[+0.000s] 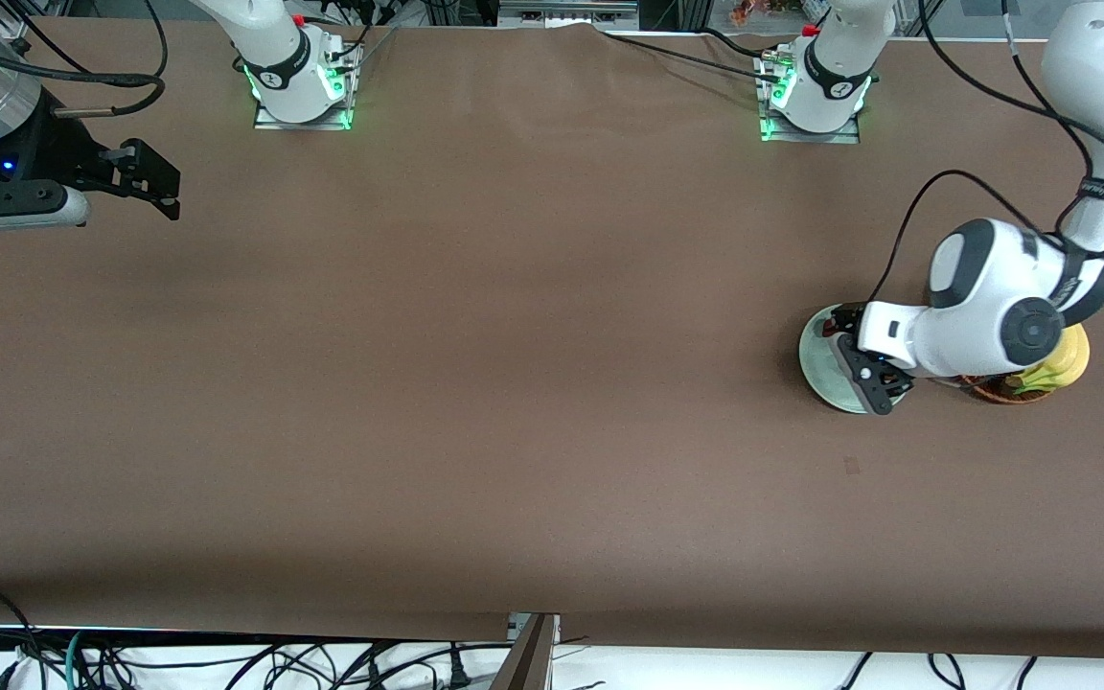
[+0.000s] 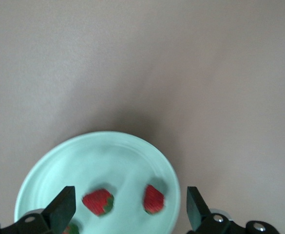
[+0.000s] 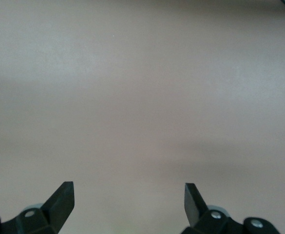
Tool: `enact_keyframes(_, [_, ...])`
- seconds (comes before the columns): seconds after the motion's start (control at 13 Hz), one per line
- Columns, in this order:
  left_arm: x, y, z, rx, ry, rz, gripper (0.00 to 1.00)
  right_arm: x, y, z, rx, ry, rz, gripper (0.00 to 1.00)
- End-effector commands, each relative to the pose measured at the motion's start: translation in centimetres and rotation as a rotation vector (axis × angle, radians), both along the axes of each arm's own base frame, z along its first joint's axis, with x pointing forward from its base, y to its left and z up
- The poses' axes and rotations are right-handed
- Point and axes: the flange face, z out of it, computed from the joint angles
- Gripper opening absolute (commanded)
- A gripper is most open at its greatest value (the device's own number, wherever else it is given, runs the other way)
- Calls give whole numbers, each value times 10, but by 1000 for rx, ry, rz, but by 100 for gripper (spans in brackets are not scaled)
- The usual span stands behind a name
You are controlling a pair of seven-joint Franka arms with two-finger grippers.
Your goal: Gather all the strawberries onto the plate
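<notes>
The pale mint-green plate (image 2: 103,156) lies near the left arm's end of the table; in the front view its rim (image 1: 813,362) shows under the left hand. Three strawberries lie in it: one (image 2: 98,202), a second (image 2: 153,199) beside it, and a third (image 2: 72,228) half hidden by a finger. My left gripper (image 2: 130,192) hangs well above the plate (image 1: 851,355), open and empty, with its jaws wide on either side of the berries. My right gripper (image 1: 157,182) waits over bare table at the right arm's end, open and empty (image 3: 128,186).
A brown wicker basket (image 1: 1002,391) with yellow bananas (image 1: 1060,364) stands beside the plate, toward the left arm's end, mostly covered by the left arm. Brown cloth covers the table (image 1: 514,335).
</notes>
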Motion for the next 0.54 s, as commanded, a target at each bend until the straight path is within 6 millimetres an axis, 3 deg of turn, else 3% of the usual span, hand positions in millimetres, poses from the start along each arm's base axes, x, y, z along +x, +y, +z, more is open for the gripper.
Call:
enact_keyframes(0.0, [-3,31,73,5,68,58,100,3,-1,3,-14,-21,-6,100])
enact_keyframes(0.15, [-3,45,129,55,157,126,100,7,3,-6,-9,-11,-2,100])
enact_keyframes(0.31, [-2,43,192,128,186,283,100,13,5,-19,-7,16,-4,100])
enact_keyframes(0.46, [-9,15,255,242,139,531,100,15,1,-21,6,19,-14,100])
